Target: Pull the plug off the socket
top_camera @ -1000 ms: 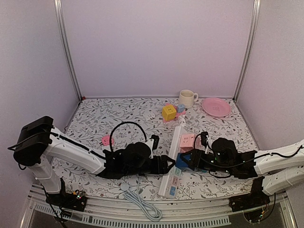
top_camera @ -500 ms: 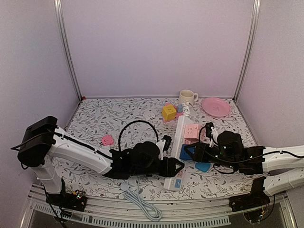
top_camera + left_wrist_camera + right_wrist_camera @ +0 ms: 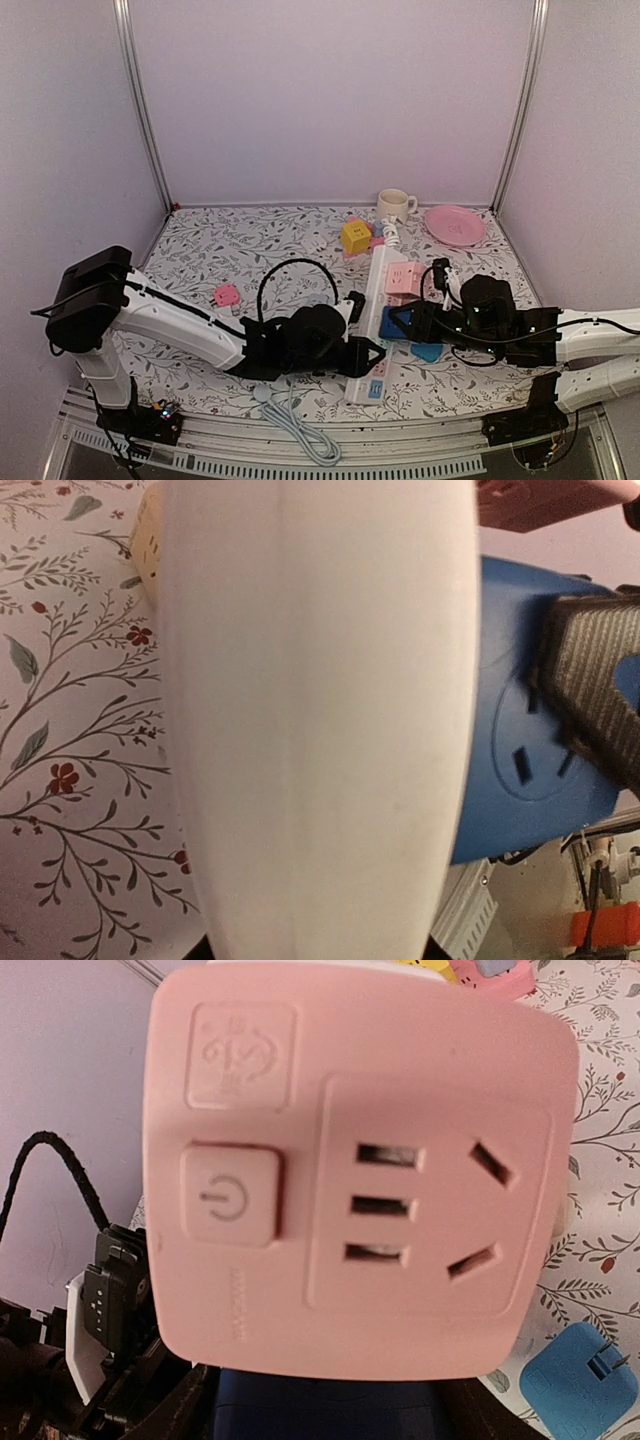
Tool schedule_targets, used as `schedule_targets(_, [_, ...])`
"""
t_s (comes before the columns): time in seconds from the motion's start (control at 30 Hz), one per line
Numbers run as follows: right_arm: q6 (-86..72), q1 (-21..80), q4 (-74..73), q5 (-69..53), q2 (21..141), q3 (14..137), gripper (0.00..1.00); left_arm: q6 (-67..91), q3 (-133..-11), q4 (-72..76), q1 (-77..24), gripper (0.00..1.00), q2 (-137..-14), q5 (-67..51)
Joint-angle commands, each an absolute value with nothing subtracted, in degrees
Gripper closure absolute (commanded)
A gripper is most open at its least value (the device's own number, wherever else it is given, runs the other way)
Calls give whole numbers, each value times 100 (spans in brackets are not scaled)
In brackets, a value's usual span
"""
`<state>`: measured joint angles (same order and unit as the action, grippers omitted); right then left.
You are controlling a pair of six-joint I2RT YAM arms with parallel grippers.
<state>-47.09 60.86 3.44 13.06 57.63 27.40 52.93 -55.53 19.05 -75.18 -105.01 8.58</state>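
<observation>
Near the counter's front edge, the right fingers (image 3: 590, 690) seem to pinch the blue plug (image 3: 505, 730) seated in the white power strip (image 3: 374, 298). The left fingers (image 3: 368, 347) grip the strip. Pin it down, pull straight out.

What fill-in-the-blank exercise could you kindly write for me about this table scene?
1. Beside the mug at the far edge of the table lies a ____ plate.
2. The pink adapter on the power strip has a power ____ on its face.
3. The right gripper holds a ____ plug next to the pink adapter.
Missing words: pink; button; blue.
</observation>
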Motion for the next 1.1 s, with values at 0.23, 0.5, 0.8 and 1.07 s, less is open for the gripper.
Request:
schedule_targets(0.23, [-4685,6108,1360,872,5983,3055,97,6114,-4705,1267,-7524,100,-9671,2373])
schedule_targets(0.5, [-4711,6107,1441,675,6180,3105,97,6353,-4536,962,-7475,100,-9533,2660])
schedule_targets(0.8, [-4702,6108,1409,775,5755,2938,98,6411,-4482,938,-7460,100,-9536,2724])
schedule_targets(1.07, [-4696,6099,1323,878,5422,2733,97,6446,-4409,1065,-7454,100,-9565,2672])
